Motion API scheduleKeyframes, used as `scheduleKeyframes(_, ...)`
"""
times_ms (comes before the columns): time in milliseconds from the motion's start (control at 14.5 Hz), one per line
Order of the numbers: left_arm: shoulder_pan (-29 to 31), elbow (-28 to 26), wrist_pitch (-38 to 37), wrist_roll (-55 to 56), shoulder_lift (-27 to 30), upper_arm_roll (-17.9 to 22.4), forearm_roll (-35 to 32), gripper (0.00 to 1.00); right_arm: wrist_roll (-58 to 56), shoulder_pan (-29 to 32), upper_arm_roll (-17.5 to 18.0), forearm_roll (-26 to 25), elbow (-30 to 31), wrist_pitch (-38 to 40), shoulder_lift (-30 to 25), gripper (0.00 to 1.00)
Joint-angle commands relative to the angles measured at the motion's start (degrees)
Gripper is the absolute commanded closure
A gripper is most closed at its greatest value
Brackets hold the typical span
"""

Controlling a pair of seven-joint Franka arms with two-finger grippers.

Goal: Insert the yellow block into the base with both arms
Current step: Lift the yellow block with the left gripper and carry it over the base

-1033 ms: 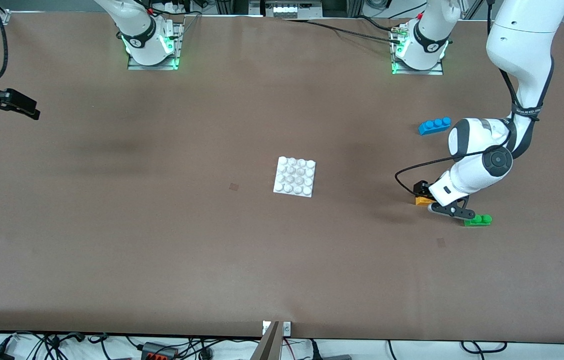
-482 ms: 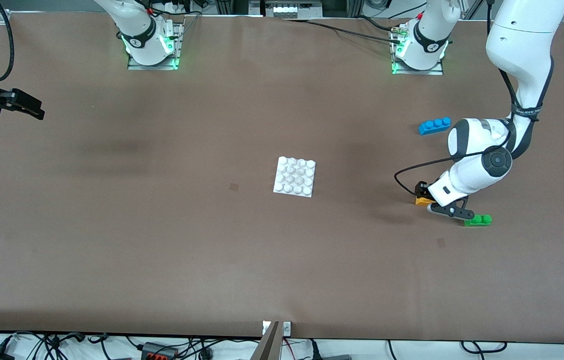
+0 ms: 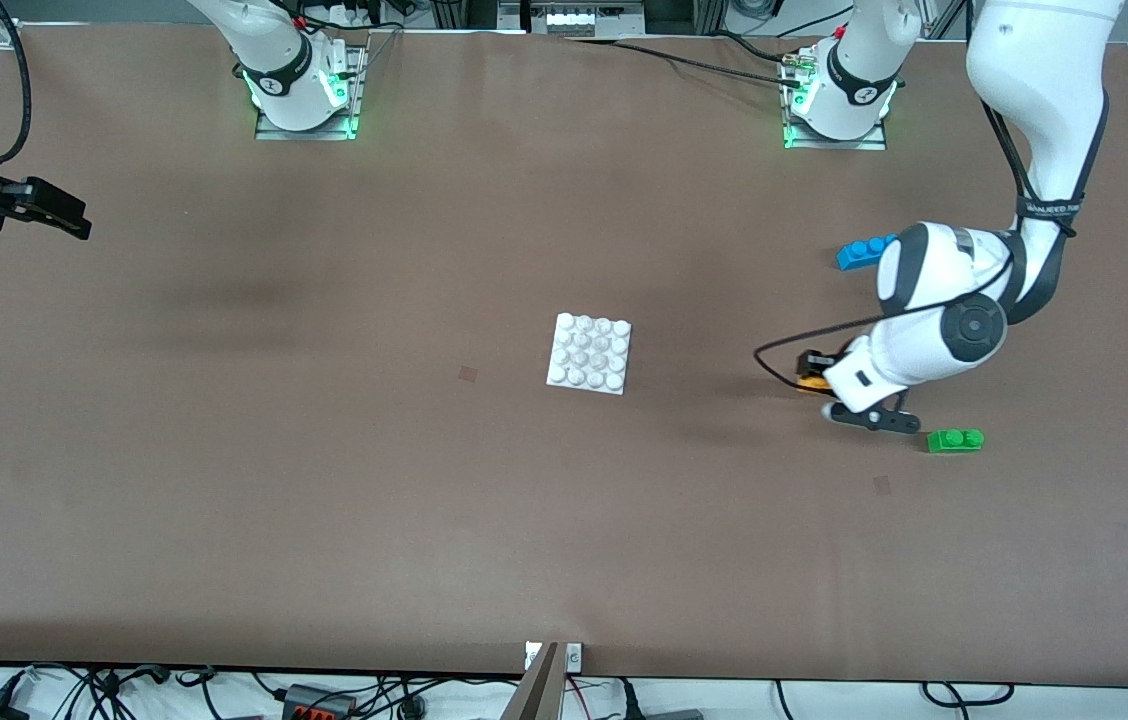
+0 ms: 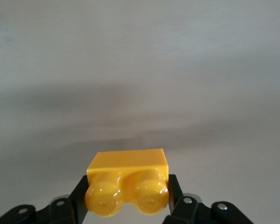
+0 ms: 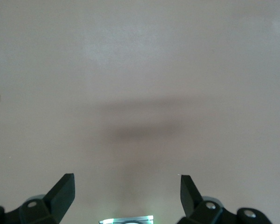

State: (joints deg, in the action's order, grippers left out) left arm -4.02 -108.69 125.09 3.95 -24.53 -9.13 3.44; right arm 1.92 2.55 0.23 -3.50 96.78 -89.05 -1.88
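yellow block (image 4: 127, 182) sits tight between the two black fingers (image 4: 79, 198) of the left gripper (image 3: 810, 372). the fingers press on its two sides and its two round bumps point at the wrist camera. the block is off the brown table (image 3: 324, 450), up in the air over the left arm's end of it. the white base (image 3: 590, 353) lies flat in the middle of the table, well apart from the block. a green brick (image 3: 955, 440) lies on the table near the left gripper. a blue brick (image 3: 862, 252) lies farther from the front camera than the green one, partly hidden by the left arm. the right gripper (image 5: 127, 191) waits over the right arm's end of the table, its fingers spread wide with nothing in them.
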Motion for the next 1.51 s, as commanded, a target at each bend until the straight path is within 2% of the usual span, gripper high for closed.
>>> scheduleKeyframes(0,-0.46,3.12,-2.13,8.50,-0.34,-5.17,-0.19,0.65,0.80,-0.53,-0.06,-0.72,0.34,0.54,-0.76,0.00)
scheduleKeyframes(344,-7.47,7.86,0.51,16.94,-4.55,-6.25,-0.02,0.72,0.80,-0.44,-0.06,-0.72,0.34,0.54,-0.76,0.00)
scheduleKeyframes(482,-12.22,10.76,0.95,23.35,-6.66,-6.16,-0.10,0.70,0.89,-0.44,-0.06,-0.72,0.34,0.54,-0.76,0.00)
scheduleKeyframes(688,-14.51,15.34,1.12,25.05,-11.15,-6.25,-0.63,0.70,0.81,-0.44,-0.06,-0.72,0.34,0.54,-0.76,0.00)
scheduleKeyframes(964,-16.28,15.53,4.98,25.14,-13.52,-6.25,-0.72,0.70,0.80,-0.35,-0.06,-0.72,0.34,0.54,-0.76,0.00)
scheduleKeyframes(1170,-19.79,15.61,6.13,25.49,-15.20,-6.16,-0.20,0.71,0.80,-0.35,-0.06,-0.72,0.34,0.54,-0.76,0.00)
scheduleKeyframes(1446,-19.97,15.61,8.16,26.37,-15.20,-6.16,-0.81,0.71,0.80,-0.27,-0.23,-0.63,0.34,0.28,-0.76,0.00)
